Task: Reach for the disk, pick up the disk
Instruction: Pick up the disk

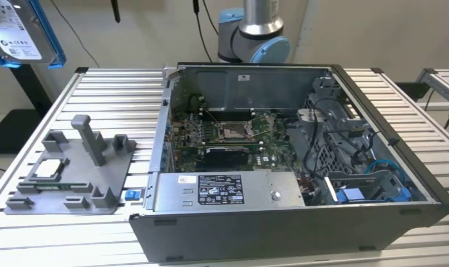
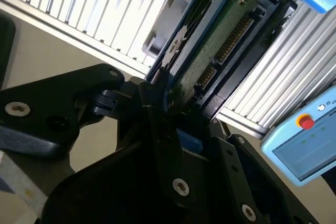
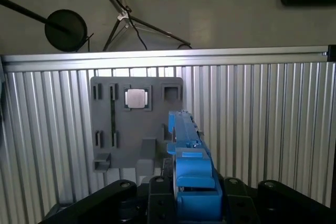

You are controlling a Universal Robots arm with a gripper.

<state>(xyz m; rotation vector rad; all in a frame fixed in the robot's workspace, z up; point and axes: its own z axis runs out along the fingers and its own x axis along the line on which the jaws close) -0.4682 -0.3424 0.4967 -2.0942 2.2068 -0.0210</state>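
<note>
Blue plastic rails edge the disk point(image 1: 20, 32), a silver-grey drive whose white label faces the exterior view. It hangs in the air, clear of the table point(image 1: 113, 83), high above the grey fixture plate point(image 1: 68, 172) and off its far side. In the second wrist view the gripper point(image 2: 184, 106) has the disk point(image 2: 220, 40) clamped: its black fingers point(image 2: 155, 109) press on the two broad faces at one end, with the green circuit board and gold connector contacts showing beyond them. The first wrist view looks down the disk's thin blue edge point(image 3: 189, 166) to the fixture plate point(image 3: 131, 124) below.

By its look the drive is rigid and fairly dense for its size. Its metal faces are probably smooth enough to slip, and it would not take a knock well. The blue rails or the flat faces seem the safest places to hold it, keeping off the connector and the bare board.

A small square chip point(image 1: 48, 168) sits in a pocket of the fixture plate. The open computer case point(image 1: 299, 167) stands just beside the plate, on the exterior view's right.
</note>
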